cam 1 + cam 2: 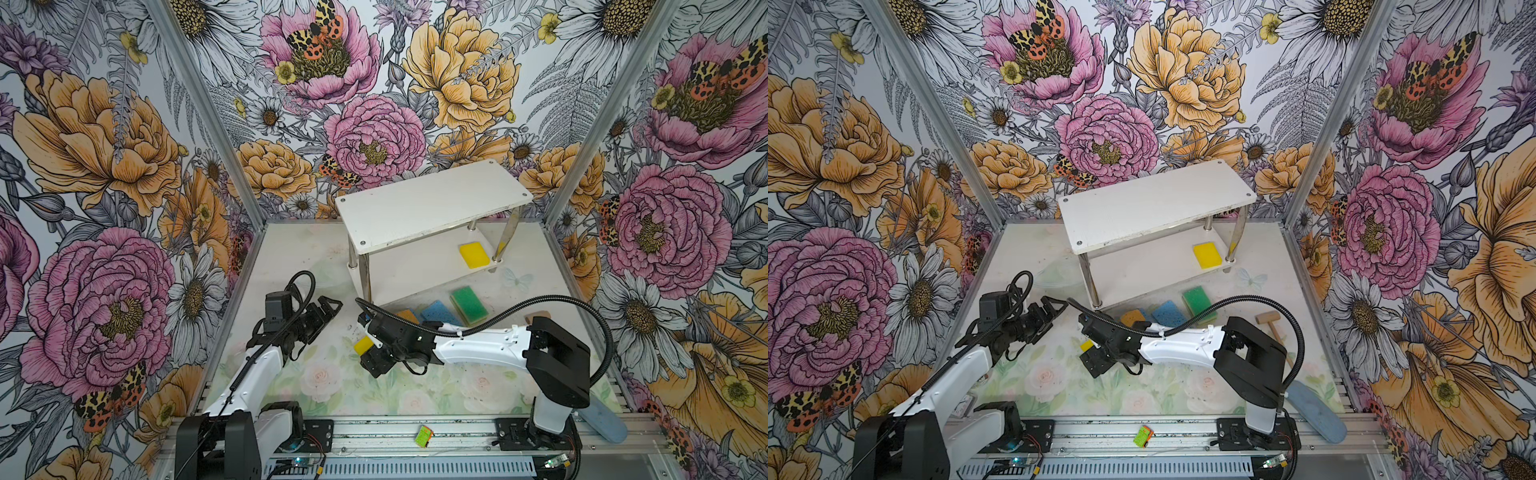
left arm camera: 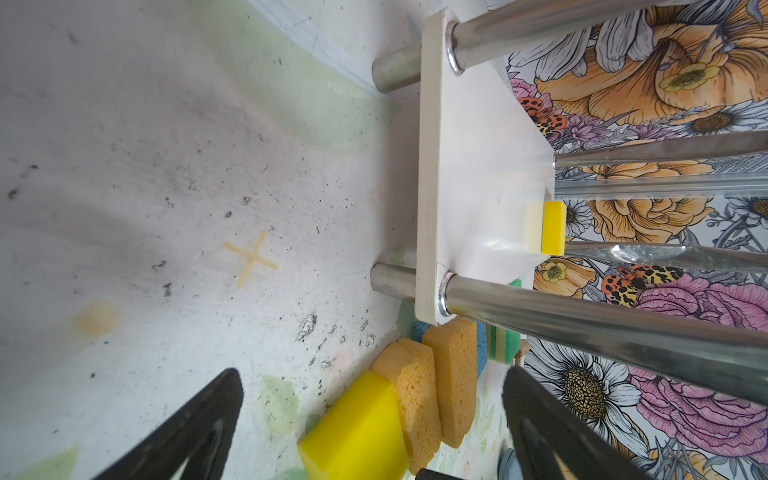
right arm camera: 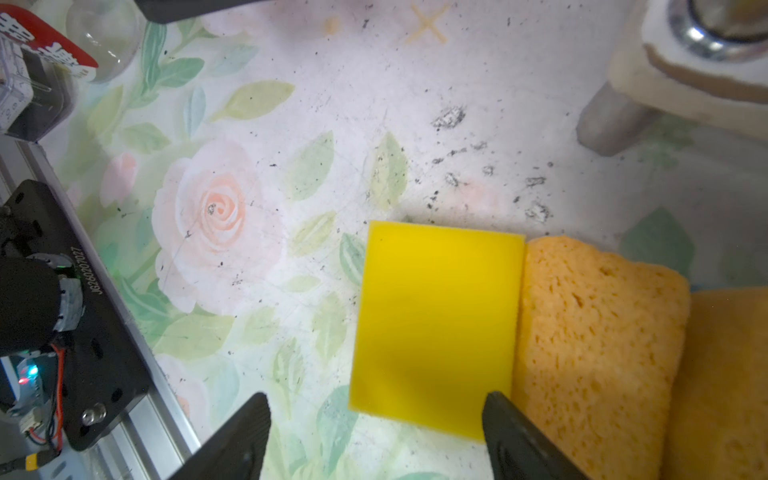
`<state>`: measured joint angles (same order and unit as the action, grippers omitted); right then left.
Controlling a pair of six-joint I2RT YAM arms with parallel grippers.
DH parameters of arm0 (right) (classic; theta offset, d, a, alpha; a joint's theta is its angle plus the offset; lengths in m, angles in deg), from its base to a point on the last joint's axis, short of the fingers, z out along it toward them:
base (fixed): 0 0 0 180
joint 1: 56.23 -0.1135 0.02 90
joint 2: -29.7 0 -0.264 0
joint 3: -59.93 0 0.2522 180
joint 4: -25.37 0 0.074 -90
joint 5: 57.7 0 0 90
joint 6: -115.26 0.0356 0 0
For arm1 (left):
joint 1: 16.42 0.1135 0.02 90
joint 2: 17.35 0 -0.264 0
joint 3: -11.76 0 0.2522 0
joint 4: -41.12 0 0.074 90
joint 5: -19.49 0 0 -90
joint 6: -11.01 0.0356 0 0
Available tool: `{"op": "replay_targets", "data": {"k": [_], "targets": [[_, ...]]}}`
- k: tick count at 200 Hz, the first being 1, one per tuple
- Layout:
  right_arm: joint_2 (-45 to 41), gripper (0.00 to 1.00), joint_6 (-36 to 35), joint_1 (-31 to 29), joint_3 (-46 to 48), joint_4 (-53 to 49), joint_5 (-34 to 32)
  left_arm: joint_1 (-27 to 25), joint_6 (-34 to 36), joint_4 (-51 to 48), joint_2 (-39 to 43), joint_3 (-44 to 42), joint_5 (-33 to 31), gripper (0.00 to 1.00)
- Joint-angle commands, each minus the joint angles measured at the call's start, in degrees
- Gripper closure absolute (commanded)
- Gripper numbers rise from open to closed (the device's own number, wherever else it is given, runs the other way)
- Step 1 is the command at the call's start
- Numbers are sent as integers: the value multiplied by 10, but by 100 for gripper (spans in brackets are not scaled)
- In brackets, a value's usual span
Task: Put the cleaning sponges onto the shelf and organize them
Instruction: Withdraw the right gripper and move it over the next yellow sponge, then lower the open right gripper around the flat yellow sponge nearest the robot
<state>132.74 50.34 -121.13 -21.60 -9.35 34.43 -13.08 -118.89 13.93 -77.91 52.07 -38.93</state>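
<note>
Right wrist view: right gripper (image 3: 376, 399) is hovering, jaws spread, above bright yellow rectangular sponge (image 3: 436, 328) abutting porous orange sponge (image 3: 598, 345); left gripper (image 2: 374, 374) also spread.

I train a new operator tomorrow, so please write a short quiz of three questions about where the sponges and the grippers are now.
1. True or false: a yellow sponge lies on the lower board of the shelf.
2. Which sponge lies below the open right gripper? A green; B yellow; C blue.
3. Fill in: that sponge touches an ____ sponge.
Key: 1 true. 2 B, the table's yellow sponge. 3 orange sponge.
</note>
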Motion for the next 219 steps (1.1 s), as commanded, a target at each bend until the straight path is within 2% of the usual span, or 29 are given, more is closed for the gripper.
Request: {"op": "replay_targets", "data": {"k": [1,33,87,135,185,219], "targets": [[17,18,10,-1,-22,-13,-24,8,17,22,-8,-7,2,1],[30,19,9,0,-31,-21,-17,8,17,30,-17,-10,6,1],[40,21,-15,-11,-39,-20,33,9,15,39,-21,-17,6,1],[43,22,-35,-26,-49,-20,43,11,15,40,-21,-18,6,1],[13,24,-21,-29,-29,-20,-31,13,16,39,-19,-19,7,1],[10,24,-22,-29,-23,-20,-48,13,15,42,-21,-21,8,1]]}}
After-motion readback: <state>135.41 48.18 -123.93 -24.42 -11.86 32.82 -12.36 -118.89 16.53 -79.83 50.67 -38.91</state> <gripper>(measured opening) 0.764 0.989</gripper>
